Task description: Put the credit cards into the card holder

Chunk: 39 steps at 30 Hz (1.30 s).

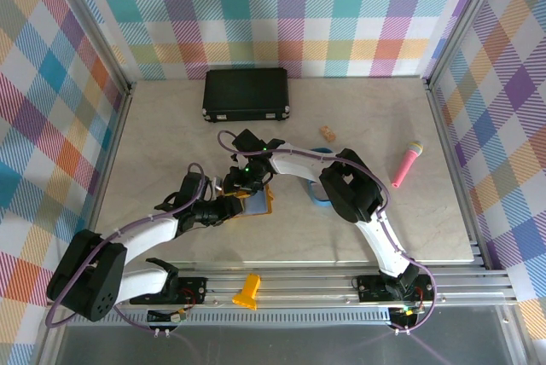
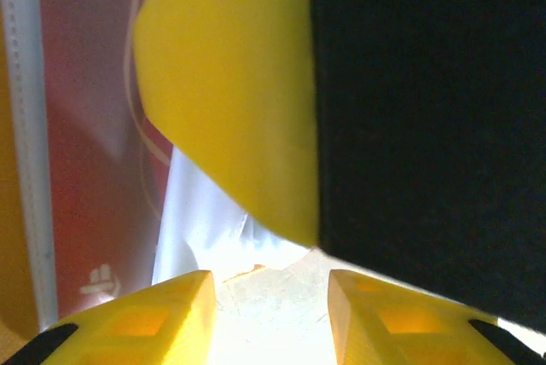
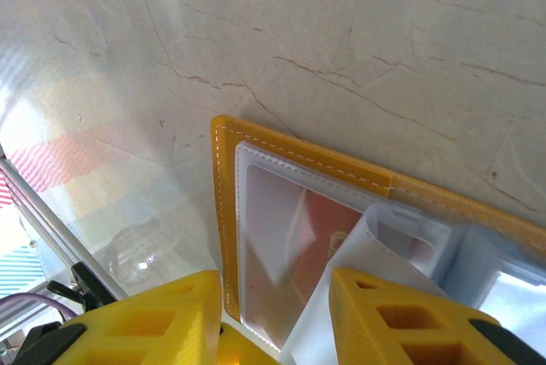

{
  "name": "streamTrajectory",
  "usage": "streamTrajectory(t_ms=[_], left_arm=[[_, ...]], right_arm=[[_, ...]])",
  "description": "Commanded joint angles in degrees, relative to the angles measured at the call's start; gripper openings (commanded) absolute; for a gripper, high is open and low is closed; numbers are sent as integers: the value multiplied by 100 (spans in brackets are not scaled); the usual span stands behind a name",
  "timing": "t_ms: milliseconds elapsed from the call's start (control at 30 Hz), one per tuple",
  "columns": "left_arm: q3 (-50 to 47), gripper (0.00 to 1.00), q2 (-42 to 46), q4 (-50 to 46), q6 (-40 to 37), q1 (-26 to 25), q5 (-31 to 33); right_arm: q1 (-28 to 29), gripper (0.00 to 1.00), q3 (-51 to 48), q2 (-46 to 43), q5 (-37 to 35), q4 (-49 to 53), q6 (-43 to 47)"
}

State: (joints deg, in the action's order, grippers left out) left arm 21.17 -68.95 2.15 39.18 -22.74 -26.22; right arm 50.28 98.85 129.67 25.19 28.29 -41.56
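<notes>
Top external first: places the small mustard-yellow folding wallet (image 1: pixel 260 205) open near the middle of the pale marbled bench (image 1: pixel 171 143), with the left claw (image 1: pixel 235 208) at its left edge, touching or just beside, and the right claw (image 1: pixel 249 184) just past its far edge, tipped down toward it. Puts both arms about equally near. Leaves the flat black rectangular case (image 1: pixel 247 95) well apart by the far wall, the pink toy microphone (image 1: pixel 407 164) well apart to the right, and the blue oval tray (image 1: pixel 321 200) partly hidden under the right arm. Right wrist next: sets the wallet straight ahead of and beneath the yellow fingertips (image 3: pixel 153 314), its stitched long edge slanting from upper left to lower right, a clear plastic pocket (image 3: pixel 273 203) nearest, and an orange-red plastic card (image 3: pixel 299 246) seated behind that window. Shows a loose translucent sleeve (image 3: pixel 384 237) curling up beside one finger. Reads the right claw as released, fingers spread with nothing pinched between. Left wrist last: reads the left claw as released too, bright bench in the gap, the other claw's yellow finger close ahead. Judging by this, one card in and more to load, though cannot pick out any loose card. Calls for any insertion to run along that slanted pocket axis; likely suits the right claw to feed and the left to pin the wallet flat.
</notes>
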Motion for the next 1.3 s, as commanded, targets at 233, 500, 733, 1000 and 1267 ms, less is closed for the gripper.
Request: streamTrajectory(t_ms=[233, 500, 733, 1000, 1267], left_arm=[[-139, 40, -228, 302, -193, -46, 205], [-147, 40, -173, 233, -219, -46, 257], [-140, 40, -176, 224, -235, -46, 246], [-104, 40, -110, 157, -241, -45, 266], [-22, 40, 97, -46, -248, -46, 279]], right_arm=[[-1, 40, 41, -473, -141, 86, 124], [-244, 43, -359, -1073, -873, 388, 348], [-265, 46, -267, -769, -772, 713, 512], [-222, 45, -88, -461, -130, 607, 593], [-203, 43, -89, -363, 380, 288, 510]])
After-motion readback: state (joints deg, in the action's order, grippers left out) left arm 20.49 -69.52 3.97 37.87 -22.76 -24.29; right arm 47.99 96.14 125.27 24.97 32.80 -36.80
